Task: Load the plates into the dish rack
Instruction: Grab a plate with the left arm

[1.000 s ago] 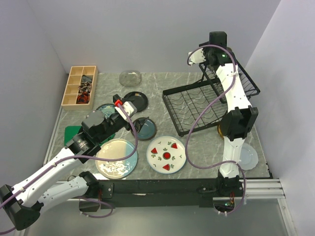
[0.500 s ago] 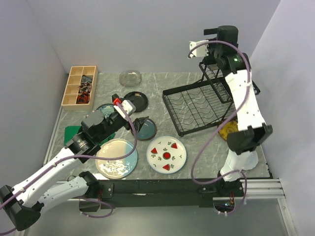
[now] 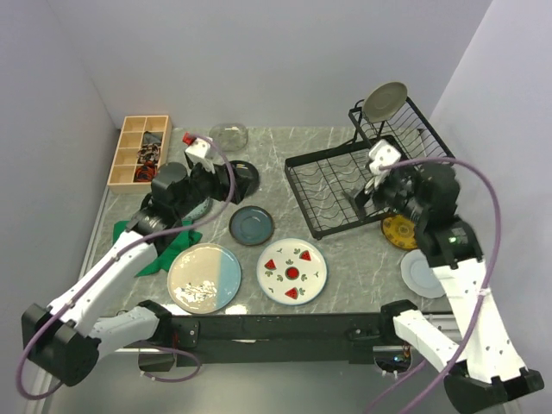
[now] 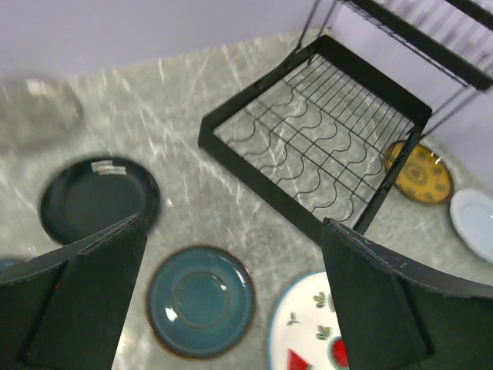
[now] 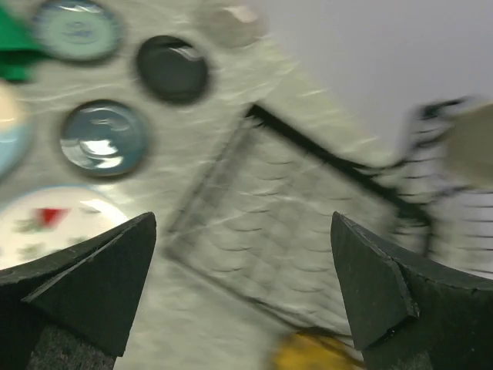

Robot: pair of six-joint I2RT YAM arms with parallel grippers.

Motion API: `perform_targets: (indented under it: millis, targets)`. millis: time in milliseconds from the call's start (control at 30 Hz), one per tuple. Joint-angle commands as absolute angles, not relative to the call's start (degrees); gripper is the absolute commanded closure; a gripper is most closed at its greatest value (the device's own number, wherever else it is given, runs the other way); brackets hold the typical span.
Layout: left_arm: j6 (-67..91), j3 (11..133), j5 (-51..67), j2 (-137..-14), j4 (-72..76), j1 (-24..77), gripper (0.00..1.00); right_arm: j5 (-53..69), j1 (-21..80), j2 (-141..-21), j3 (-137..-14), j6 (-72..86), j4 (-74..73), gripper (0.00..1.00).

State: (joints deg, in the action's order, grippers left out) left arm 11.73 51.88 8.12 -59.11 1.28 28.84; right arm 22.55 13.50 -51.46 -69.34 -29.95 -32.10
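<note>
Dish rack [image 3: 298, 197] has one taupe plate [image 3: 385, 101] up top; left hand [image 4: 233, 231] and right hand [image 5: 243, 231] spread, empty; next likely needs a rim pinch on the black plate.

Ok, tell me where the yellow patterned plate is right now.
Top view, right side: the yellow patterned plate lies beside the dish rack, off its near right corner, the pale white plate below it in the picture.

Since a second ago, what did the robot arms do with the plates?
The right gripper let go of the taupe plate, leaving it standing in the dish rack's upper basket, and pulled back. The left gripper, open and empty, moved toward the black plate. The watermelon plate stayed put.
</note>
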Motion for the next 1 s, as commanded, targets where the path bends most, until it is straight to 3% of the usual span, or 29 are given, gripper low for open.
perform_targets:
  millis: [0,267,433,500,767,967]
  targets:
    - [29.1,54.8,10.8,-61.6,-2.4,24.9,0.01,37.7,10.4,-49.1,-56.5,-13.3,-21.3,0.0]
    - [49.5,43.1,4.7,-62.7,-1.0,20.5,0.01,48.7,4.0,-40.5,-40.1,-7.8,-10.3,0.0]
    - [54.9,42.4,6.2,-69.8,5.5,17.8,0.03,49.9,3.8,-38.6,-40.1,-8.7,-12.3,0.0]
    - [56.3,43.1,6.9,-74.8,7.8,17.4,0.04,48.8,3.9,-38.0,-40.0,-8.9,-12.1,0.0]
    - [59.3,49.8,2.6,-93.1,14.0,17.2,0.24,50.3,3.9,-37.4,-40.2,-8.5,-12.7,0.0]
    - [62.9,57.3,-6.5,-99.2,7.3,17.2,0.25,51.0,3.9,-37.4,-40.4,-8.5,-13.4,0.0]
